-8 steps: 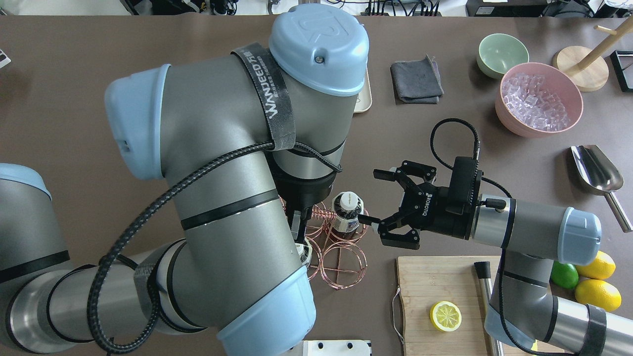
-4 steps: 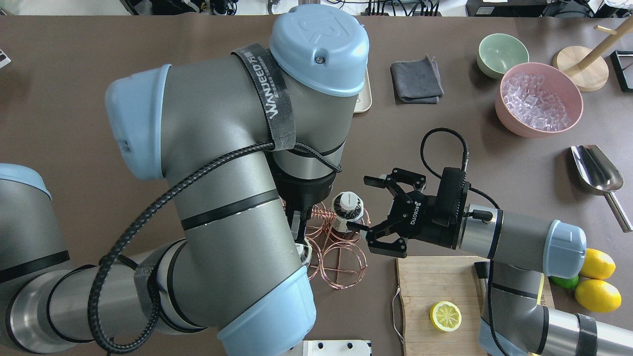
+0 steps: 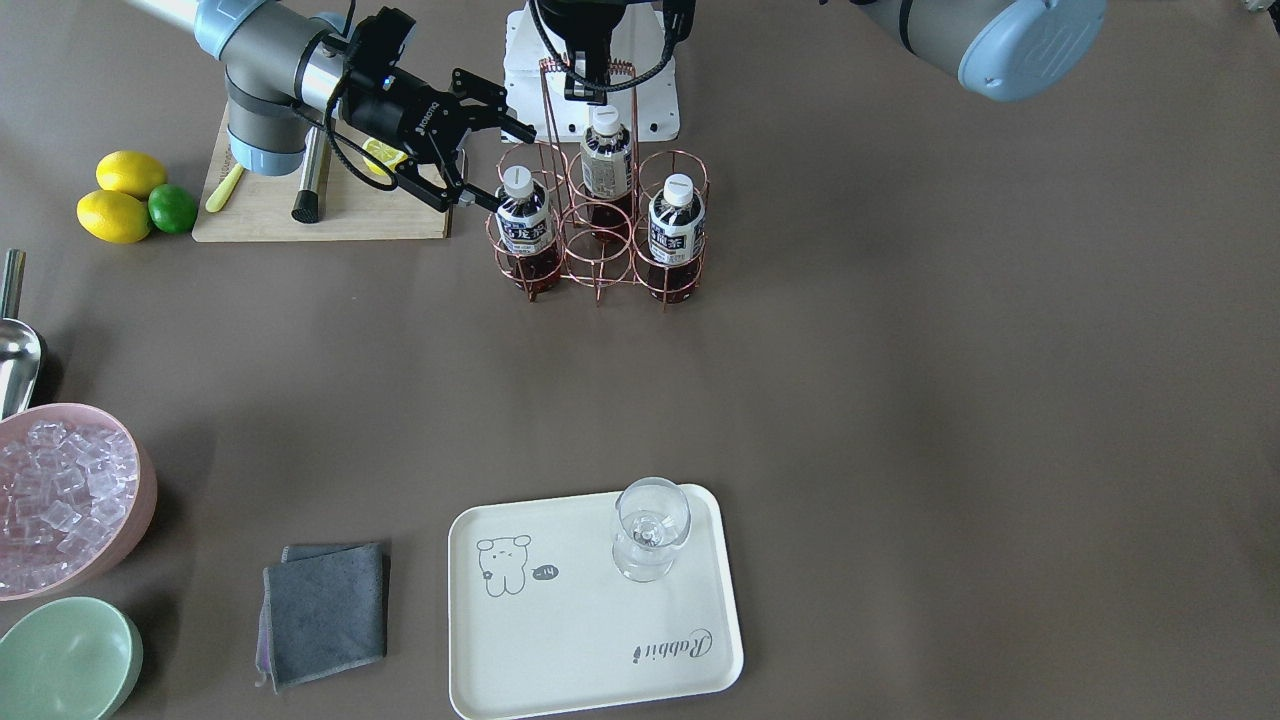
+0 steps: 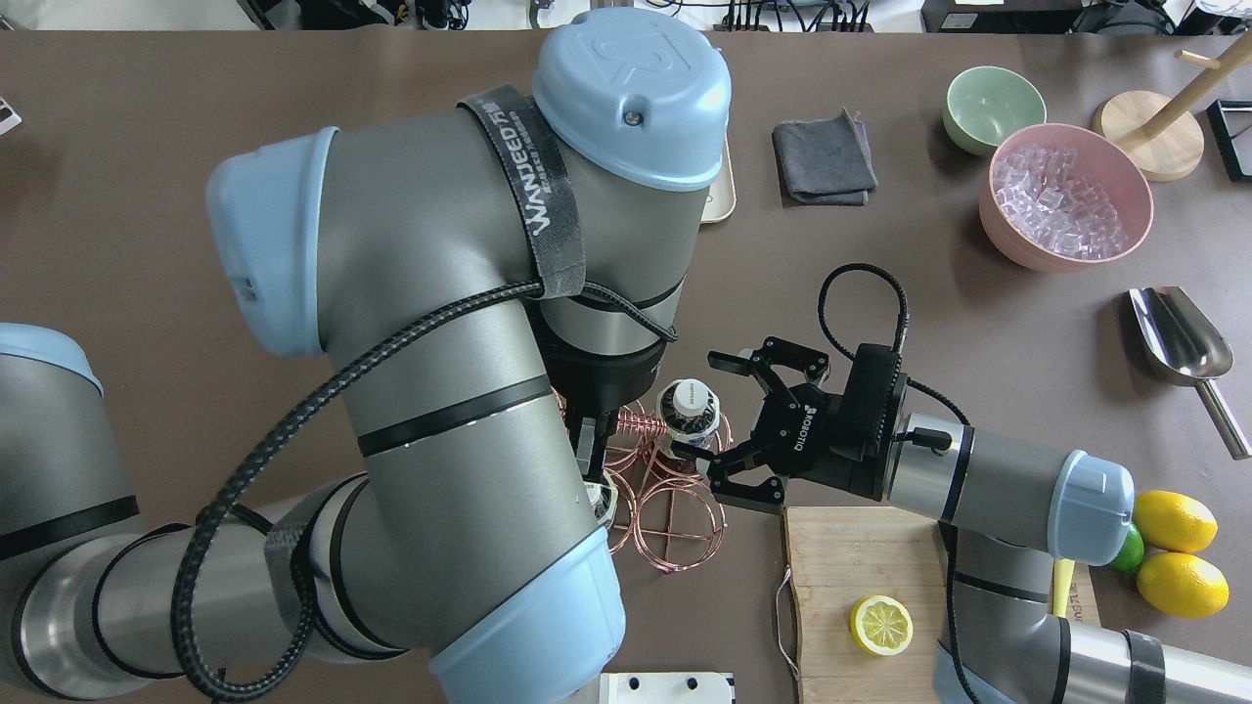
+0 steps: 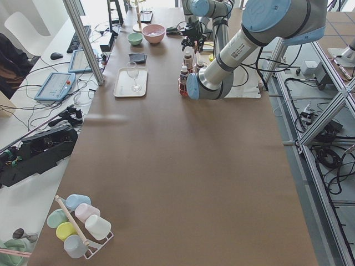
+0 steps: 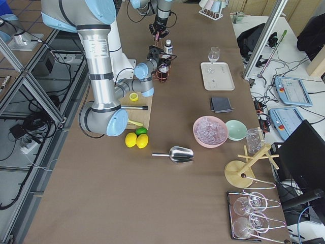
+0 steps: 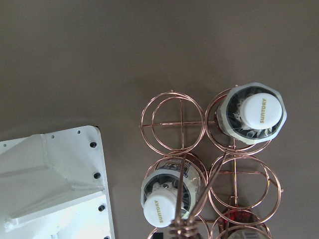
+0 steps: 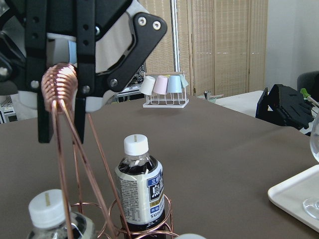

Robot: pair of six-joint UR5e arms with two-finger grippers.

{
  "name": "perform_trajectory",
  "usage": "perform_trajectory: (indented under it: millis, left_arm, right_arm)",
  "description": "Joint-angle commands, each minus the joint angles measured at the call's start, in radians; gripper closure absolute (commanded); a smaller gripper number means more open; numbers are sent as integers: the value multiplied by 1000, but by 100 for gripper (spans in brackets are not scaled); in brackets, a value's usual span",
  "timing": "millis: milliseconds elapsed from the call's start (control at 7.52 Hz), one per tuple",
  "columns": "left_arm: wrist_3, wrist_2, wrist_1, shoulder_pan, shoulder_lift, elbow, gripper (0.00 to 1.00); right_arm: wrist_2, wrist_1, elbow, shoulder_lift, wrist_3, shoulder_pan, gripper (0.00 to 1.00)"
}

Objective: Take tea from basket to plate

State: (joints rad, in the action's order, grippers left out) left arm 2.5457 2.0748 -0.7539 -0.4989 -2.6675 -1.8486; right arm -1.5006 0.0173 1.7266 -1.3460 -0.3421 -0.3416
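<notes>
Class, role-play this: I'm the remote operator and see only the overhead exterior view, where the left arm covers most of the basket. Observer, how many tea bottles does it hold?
Observer: Three, by the front-facing view: the tea with the fingertips of the open right gripper on either side, a second bottle nearer the robot, and a third bottle on the left arm's side.
Operator: What is happening under that arm?
Observer: The right wrist view shows the left gripper shut on the coiled handle top of the basket.

We see the table (image 3: 900,400) steeply from the operators' side and from high behind, lengthwise from both ends; our two wrist cameras sit close, both sharing the basket (image 7: 182,122)
</notes>
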Motion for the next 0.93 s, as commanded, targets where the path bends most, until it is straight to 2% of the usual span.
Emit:
perform_trajectory:
  millis: [0, 133, 266, 399, 798]
  left_arm:
    - [4, -1, 1, 0, 0, 0, 100]
    - [4, -1, 1, 0, 0, 0, 100]
    - [5, -1, 1, 0, 0, -1, 100]
    - [7, -1, 1, 2, 0, -9, 100]
    - [7, -1, 1, 2, 3, -9, 100]
  right_arm:
    - [31, 0, -2, 4, 5, 12, 6]
    - [46, -2, -4, 7, 6, 15, 20]
    - [51, -8, -2, 8, 6, 16, 27]
    - [51, -8, -2, 8, 6, 16, 30]
    - [53, -19, -2, 8, 5, 16, 30]
